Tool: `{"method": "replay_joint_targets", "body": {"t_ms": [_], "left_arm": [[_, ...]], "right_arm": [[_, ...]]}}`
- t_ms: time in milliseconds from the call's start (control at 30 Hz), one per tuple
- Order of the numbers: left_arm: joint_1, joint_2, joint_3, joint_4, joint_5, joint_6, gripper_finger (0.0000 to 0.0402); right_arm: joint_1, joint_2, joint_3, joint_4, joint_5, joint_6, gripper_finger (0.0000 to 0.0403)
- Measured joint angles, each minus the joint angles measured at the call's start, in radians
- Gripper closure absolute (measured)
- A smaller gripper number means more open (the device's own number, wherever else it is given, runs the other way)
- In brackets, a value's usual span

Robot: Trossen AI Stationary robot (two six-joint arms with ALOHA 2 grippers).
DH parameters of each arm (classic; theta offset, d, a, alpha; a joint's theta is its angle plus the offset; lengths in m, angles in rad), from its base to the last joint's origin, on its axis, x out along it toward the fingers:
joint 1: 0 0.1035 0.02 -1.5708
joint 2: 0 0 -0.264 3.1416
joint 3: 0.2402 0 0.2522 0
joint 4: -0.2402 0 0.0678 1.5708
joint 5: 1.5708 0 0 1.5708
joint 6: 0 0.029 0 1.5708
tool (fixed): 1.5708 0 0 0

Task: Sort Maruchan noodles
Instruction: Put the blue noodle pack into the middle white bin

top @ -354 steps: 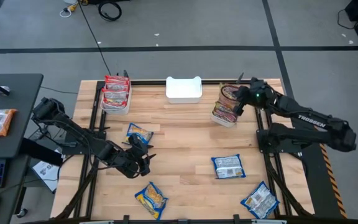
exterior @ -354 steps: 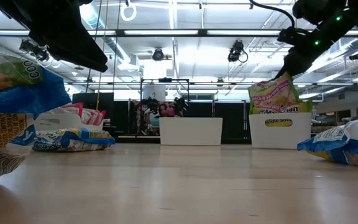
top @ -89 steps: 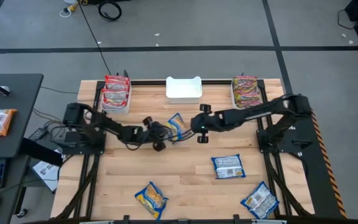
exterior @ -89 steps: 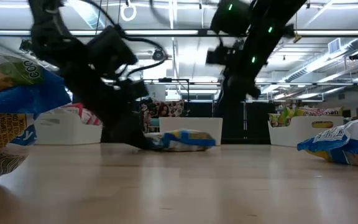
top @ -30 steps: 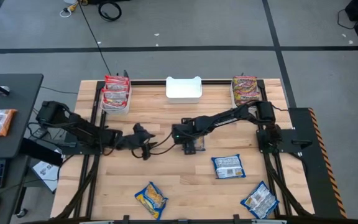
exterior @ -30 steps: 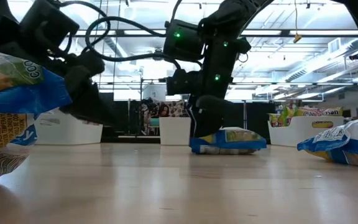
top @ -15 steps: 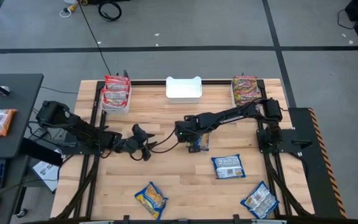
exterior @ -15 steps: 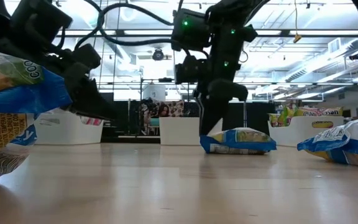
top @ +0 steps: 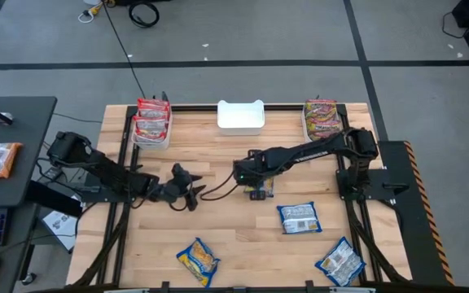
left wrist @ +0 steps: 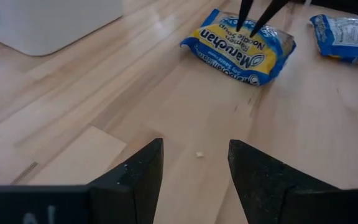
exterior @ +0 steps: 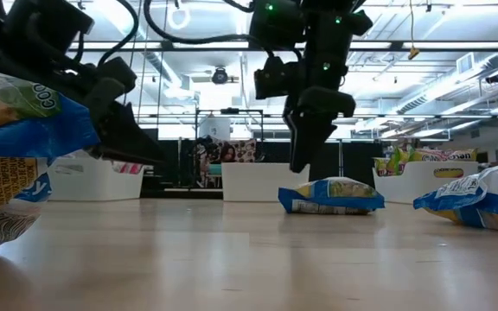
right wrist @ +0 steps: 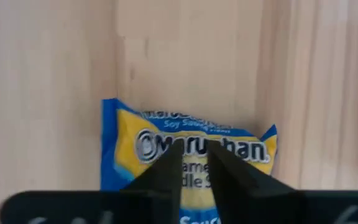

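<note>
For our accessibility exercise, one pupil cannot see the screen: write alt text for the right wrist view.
A blue-and-yellow Maruchan packet lies flat on the pale wooden table, seen from directly above. The right tool hovers over the packet's middle, its two dark fingers close together with only a narrow gap between them.

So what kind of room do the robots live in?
Probably a robotics lab or workshop: a wooden table on a grey taped floor, long ceiling lights, and a desk beside it.
</note>
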Motion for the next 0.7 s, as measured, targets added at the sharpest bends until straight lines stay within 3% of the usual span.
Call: {"method": "replay_joint_targets", "body": {"t_ms": [267,367,533,700], "left_arm": [[-0.026,0.0,0.0,-0.003,-0.019,0.003,0.0214],[-0.023,0.0,0.0,-0.007,-0.019,0.015,0.0214],[-0.023,0.0,0.0,-0.007,-0.033,0.03,0.0214],[-0.022,0.0,0.0,-0.008,-0.069,0.049,0.0214]], "right_arm": [[0.008,0.0,0.0,0.042,0.082,-0.084,0.0186],[-0.006,0.01,-0.001,0.04,0.09,-0.067,0.0154],[-0.034,0.055,-0.048,0.031,-0.005,-0.025,0.016],[-0.043,0.093,-0.071,0.072,-0.014,-0.031,0.0188]]}}
